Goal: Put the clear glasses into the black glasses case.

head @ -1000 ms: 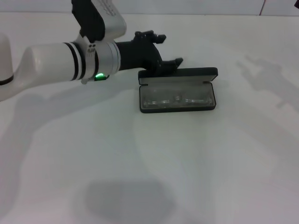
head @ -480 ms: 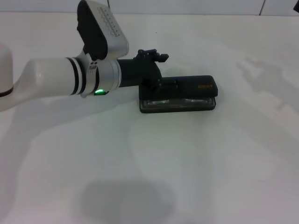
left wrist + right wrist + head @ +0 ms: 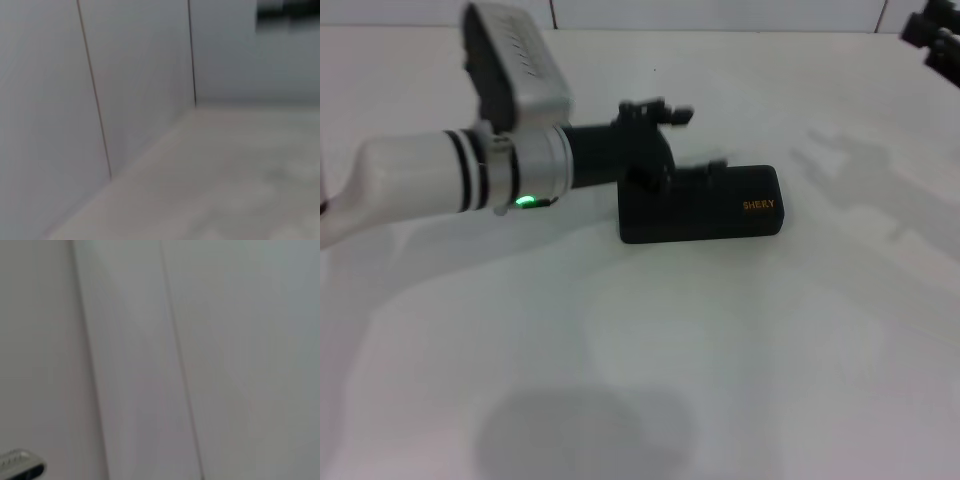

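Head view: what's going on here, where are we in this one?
The black glasses case lies shut on the white table, orange lettering on its lid facing up. The left pincer rests on the lid's rear edge, seemingly pressing it down. The clear glasses are not visible, so they may be inside. The right pincer sits parked at the far right edge of the view.

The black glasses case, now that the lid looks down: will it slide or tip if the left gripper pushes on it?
The black glasses case lies flat and low on the smooth white table, so it would probably slide, not tip. Its boxy shape with rounded corners looks rigid, unlikely to flex. The left gripper is at its rear edge; a push there would likely skid it forward.
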Robot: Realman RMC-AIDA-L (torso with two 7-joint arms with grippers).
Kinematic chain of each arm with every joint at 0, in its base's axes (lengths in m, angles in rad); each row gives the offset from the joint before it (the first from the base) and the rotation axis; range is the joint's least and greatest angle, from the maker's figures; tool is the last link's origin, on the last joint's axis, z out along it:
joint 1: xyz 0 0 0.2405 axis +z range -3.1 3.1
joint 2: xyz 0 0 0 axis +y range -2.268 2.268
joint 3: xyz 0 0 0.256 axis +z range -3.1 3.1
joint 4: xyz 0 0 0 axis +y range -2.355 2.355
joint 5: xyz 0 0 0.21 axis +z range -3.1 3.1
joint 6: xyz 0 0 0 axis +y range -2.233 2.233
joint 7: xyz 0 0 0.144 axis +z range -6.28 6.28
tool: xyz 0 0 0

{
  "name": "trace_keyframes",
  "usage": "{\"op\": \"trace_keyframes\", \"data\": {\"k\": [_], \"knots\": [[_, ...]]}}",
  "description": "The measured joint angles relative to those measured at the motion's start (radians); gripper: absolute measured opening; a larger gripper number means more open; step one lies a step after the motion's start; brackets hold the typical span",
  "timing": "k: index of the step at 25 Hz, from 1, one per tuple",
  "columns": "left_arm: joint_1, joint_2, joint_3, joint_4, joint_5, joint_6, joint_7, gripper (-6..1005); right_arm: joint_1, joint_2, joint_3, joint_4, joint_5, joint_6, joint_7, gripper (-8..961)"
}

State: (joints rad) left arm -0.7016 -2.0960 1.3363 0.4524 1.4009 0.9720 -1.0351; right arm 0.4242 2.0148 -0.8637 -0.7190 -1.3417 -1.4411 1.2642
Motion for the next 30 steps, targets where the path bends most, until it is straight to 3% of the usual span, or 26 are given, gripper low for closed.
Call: {"op": "trace_keyframes", "data": {"k": [4, 10, 14, 17, 21, 25, 30], "knots": [[0.103, 0.002, 0.000, 0.122, -0.160, 0.118, 0.040, 802, 0.023, -0.002, -0.016, -0.001, 0.000, 0.000, -0.010, 330], [0.208, 0.011, -0.023, 0.203, -0.317, 0.258, 0.074, 804, 0.053, -0.005, -0.017, -0.009, -0.002, -0.029, -0.013, 561], [0.240, 0.019, -0.095, 0.202, -0.317, 0.390, 0.080, 811, 0.066, -0.014, -0.017, -0.027, -0.021, -0.101, -0.018, 642], [0.270, 0.053, -0.107, 0.184, -0.302, 0.524, 0.100, 812, 0.096, -0.028, -0.019, -0.030, -0.097, -0.200, -0.024, 702], [0.328, 0.073, -0.107, 0.178, -0.252, 0.639, 0.174, 811, 0.123, -0.028, -0.021, -0.030, -0.226, -0.313, -0.066, 761], [0.373, 0.073, -0.107, 0.177, -0.213, 0.683, 0.221, 812, 0.118, -0.006, -0.038, -0.024, -0.268, -0.343, -0.134, 755], [0.380, 0.065, -0.127, 0.104, -0.223, 0.693, 0.213, 808, 0.113, -0.002, -0.093, -0.020, -0.279, -0.349, -0.155, 752]]}}
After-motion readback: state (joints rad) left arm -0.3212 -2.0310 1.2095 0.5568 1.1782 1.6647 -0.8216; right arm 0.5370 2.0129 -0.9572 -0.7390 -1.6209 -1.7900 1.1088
